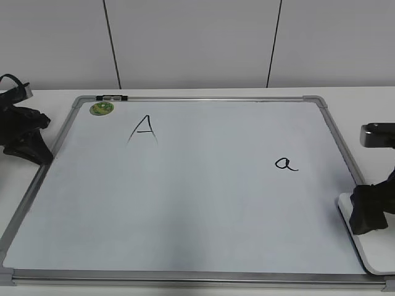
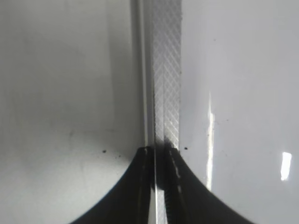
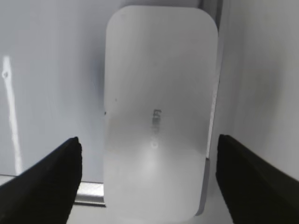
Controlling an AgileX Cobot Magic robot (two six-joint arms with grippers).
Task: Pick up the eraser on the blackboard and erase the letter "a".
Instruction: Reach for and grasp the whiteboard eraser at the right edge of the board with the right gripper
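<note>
Near-right corner: the eraser (image 1: 370,246) lies flat across the right frame of the blackboard (image 1: 185,203), partly on the board and partly past its edge, well apart from the letter "a" (image 1: 286,163).
Right gripper: the right gripper (image 3: 149,179) sits over the eraser with its jaws spread wide, one dark finger on each long side and clear gaps to the white casing; nothing is pinched yet.
Left gripper: the left gripper (image 2: 159,186) rests at the far-left side over the board's frame, its fingers pressed almost together with only a thin slit between them, holding the frame's edge.
Step in hand: likely the descent and closing on the eraser, judged from the straddling pose.
Risk, grip: the casing looks smooth and low, so a closure taken too high could slide off its rounded edges or tip it.
Risk, frame: the eraser bridges the raised metal rim, so it may rock when squeezed, and a low finger could catch the rim.
Risk, wiping: a tilted hold would leave only part of the underside on the board and smear the mark.
Risk, wrong target: the capital "A" (image 1: 144,129) and the green magnet (image 1: 102,108) sit far left; a long sweep should stay short of them.
</note>
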